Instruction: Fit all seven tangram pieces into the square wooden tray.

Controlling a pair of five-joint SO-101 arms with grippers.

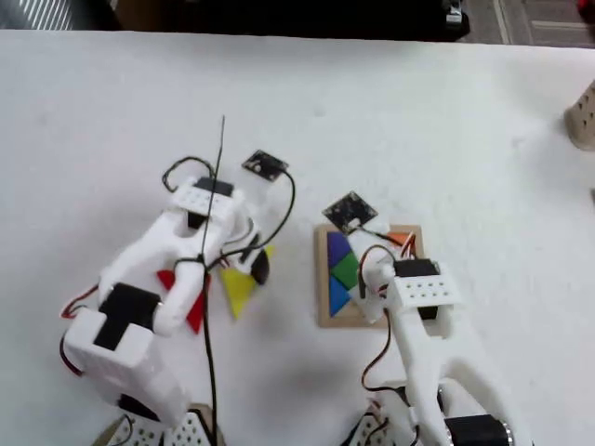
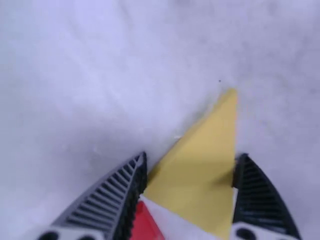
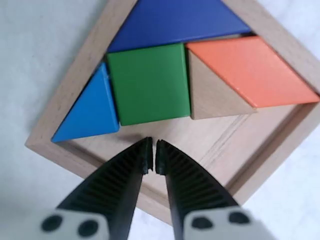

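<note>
Left arm is folded low over the white table (image 1: 437, 121), wrist tipped down; the left gripper (image 2: 192, 162) sits right on the surface, fingers spread wide and open around the yellow triangle (image 2: 200, 170), one ribbed black finger (image 2: 122, 197) on each edge; the triangle lies flat, its sharp tip pointing away from the jaws. From above that same yellow triangle (image 1: 238, 286) sits just left of the wooden tray (image 1: 321, 279), clear of it; the red triangle (image 1: 193, 307) lies close beside it, half tucked under the arm's white body, and its corner (image 2: 144, 225) peeks in behind the fingers.

Right arm stretches forward over the tray's near side; the right gripper (image 3: 154, 150) hangs above the bare tray floor (image 3: 225, 135), fingers pressed together with barely a slit between, nothing held.

In the tray (image 3: 72, 92), five pieces are packed to one side: large dark blue triangle (image 3: 175, 22) along the rim, green square (image 3: 149, 82) against it, small blue triangle (image 3: 92, 112) in the corner, plain wood triangle (image 3: 212, 92) touching the square, orange parallelogram (image 3: 250, 70) beside that.

A black cable (image 1: 206, 316) crosses the left arm.
</note>
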